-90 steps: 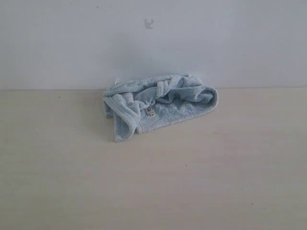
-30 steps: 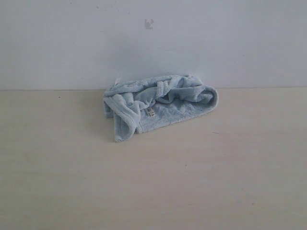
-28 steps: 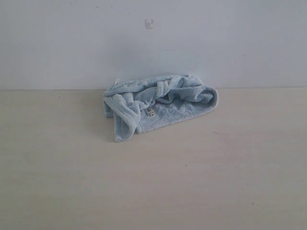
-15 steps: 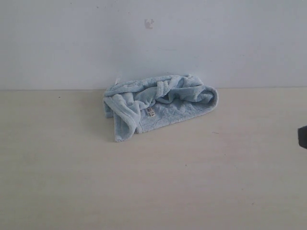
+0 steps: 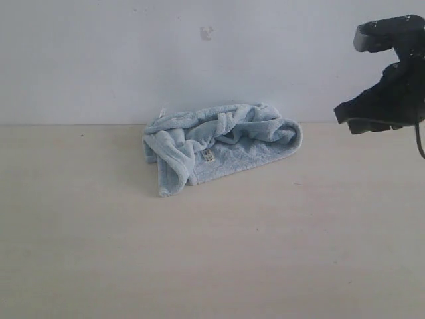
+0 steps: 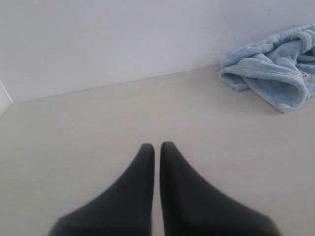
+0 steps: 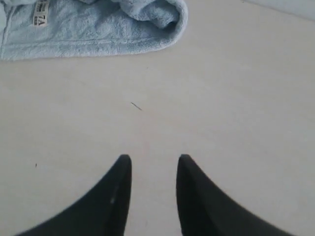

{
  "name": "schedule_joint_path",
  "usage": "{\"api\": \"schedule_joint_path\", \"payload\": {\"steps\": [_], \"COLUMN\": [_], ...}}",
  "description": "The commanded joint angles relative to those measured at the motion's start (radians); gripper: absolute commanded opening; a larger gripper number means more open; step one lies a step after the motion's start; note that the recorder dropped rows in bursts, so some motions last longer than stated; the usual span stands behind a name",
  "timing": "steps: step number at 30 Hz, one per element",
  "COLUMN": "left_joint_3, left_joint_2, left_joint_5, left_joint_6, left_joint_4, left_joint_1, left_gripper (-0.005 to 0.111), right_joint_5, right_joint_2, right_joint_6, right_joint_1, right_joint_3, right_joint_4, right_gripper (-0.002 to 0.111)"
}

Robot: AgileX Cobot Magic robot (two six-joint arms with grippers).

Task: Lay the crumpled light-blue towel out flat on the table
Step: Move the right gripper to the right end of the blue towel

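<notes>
The crumpled light-blue towel [image 5: 216, 146] lies bunched at the back of the cream table [image 5: 212, 252], close to the white wall, its small white label [image 5: 208, 155] facing forward. The towel [image 6: 275, 73] also shows in the left wrist view, far from my left gripper [image 6: 157, 146], which is shut over bare table. My right gripper [image 7: 154, 158] is open with nothing between its fingers, hovering over the table a little short of the towel's rolled edge [image 7: 98, 29]. In the exterior view the right arm [image 5: 388, 80] hangs high at the right edge, well apart from the towel.
The white wall [image 5: 199, 60] rises straight behind the towel. A thin dark thread or speck [image 7: 136, 105] lies on the table between my right gripper and the towel. The table stretches wide to the left, right and front of the towel.
The right arm has come into the exterior view at the upper right, and its gripper has opened. The towel lies as before. The left arm stays out of the exterior view.
</notes>
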Motion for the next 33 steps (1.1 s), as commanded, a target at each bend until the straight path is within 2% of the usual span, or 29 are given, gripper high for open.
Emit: {"api": "schedule_joint_path", "payload": {"steps": [1, 3, 4, 6, 7, 11, 13, 15, 28, 31, 33], "left_joint_3": [0.003, 0.003, 0.003, 0.003, 0.003, 0.003, 0.003, 0.003, 0.003, 0.003, 0.003], "left_joint_2": [-0.001, -0.001, -0.001, -0.001, -0.001, -0.001, -0.001, -0.001, -0.001, -0.001, -0.001], "left_joint_5": [-0.010, -0.010, -0.010, -0.010, -0.010, -0.010, -0.010, -0.010, -0.008, -0.008, -0.008], "left_joint_6": [0.004, 0.004, 0.004, 0.004, 0.004, 0.004, 0.004, 0.004, 0.004, 0.004, 0.004], "left_joint_4": [-0.002, -0.002, -0.002, -0.002, -0.002, -0.002, -0.002, -0.002, -0.002, -0.002, -0.002], "left_joint_1": [0.004, 0.004, 0.004, 0.004, 0.004, 0.004, 0.004, 0.004, 0.004, 0.004, 0.004], "left_gripper": [0.004, 0.004, 0.004, 0.004, 0.004, 0.004, 0.004, 0.004, 0.004, 0.004, 0.004], "right_joint_5": [0.022, 0.027, 0.037, 0.068, 0.090, 0.110, 0.134, 0.153, 0.118, 0.096, 0.094], "right_joint_2": [0.218, 0.312, 0.404, 0.550, 0.622, 0.810, 0.870, 0.899, 1.005, 1.015, 1.013], "right_joint_6": [-0.210, -0.215, -0.220, -0.211, -0.191, -0.187, -0.231, -0.228, -0.252, -0.254, -0.254], "right_joint_1": [-0.071, -0.073, -0.068, -0.058, -0.058, -0.053, -0.030, -0.020, -0.020, -0.020, -0.020], "right_joint_3": [-0.176, -0.283, -0.389, -0.569, -0.651, -0.927, -1.016, -1.048, -1.062, -1.062, -1.062], "right_joint_4": [0.278, 0.302, 0.310, 0.326, 0.350, 0.368, 0.235, 0.155, 0.113, 0.098, 0.058], "right_gripper": [0.037, 0.037, 0.041, 0.059, 0.063, 0.062, 0.062, 0.062, 0.061, 0.050, 0.036]}}
